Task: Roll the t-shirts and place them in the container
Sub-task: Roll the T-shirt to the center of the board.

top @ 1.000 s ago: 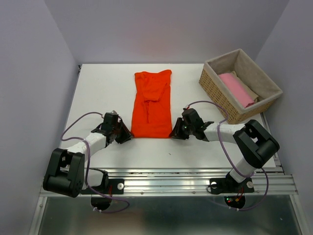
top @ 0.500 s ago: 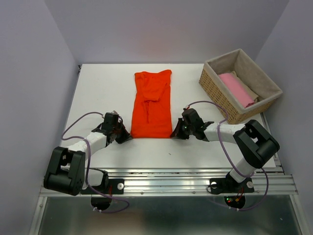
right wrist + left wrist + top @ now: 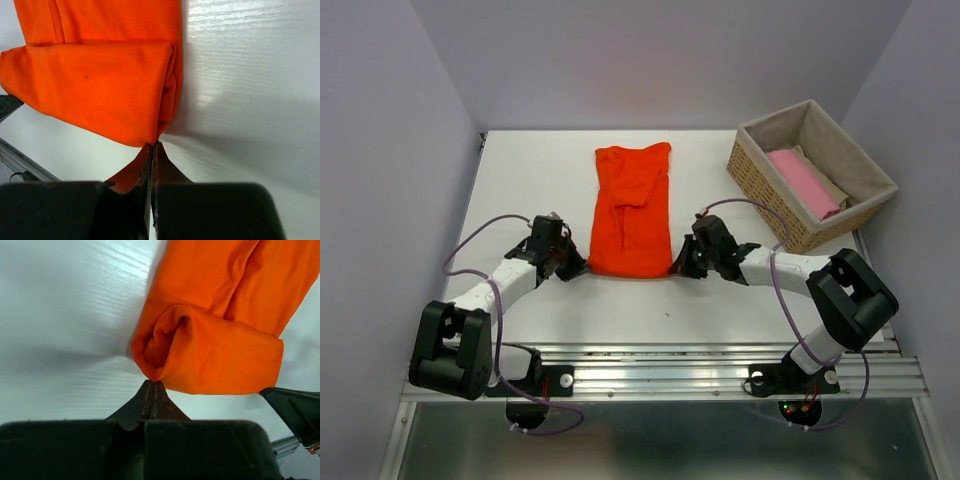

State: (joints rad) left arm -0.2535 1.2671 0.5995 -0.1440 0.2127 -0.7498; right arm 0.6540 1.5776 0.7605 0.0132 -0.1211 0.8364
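Beneath t-shirt (image 3: 632,215), white table (image 3: 530,175); lilac walls (image 3: 660,60)

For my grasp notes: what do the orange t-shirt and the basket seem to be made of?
The orange t-shirt: soft matte knit, probably cotton; it folds and wrinkles limply. The basket: woven wicker or similar fibre, judging by its ribbed tan wall, with a pale cloth lining inside.

I count one orange t-shirt (image 3: 632,210) at centre frame, one pink t-shirt (image 3: 803,182) and one beige t-shirt (image 3: 834,188) at upper right, one basket (image 3: 760,175), one table (image 3: 520,180), and two grippers: left gripper (image 3: 567,262), right gripper (image 3: 682,262).
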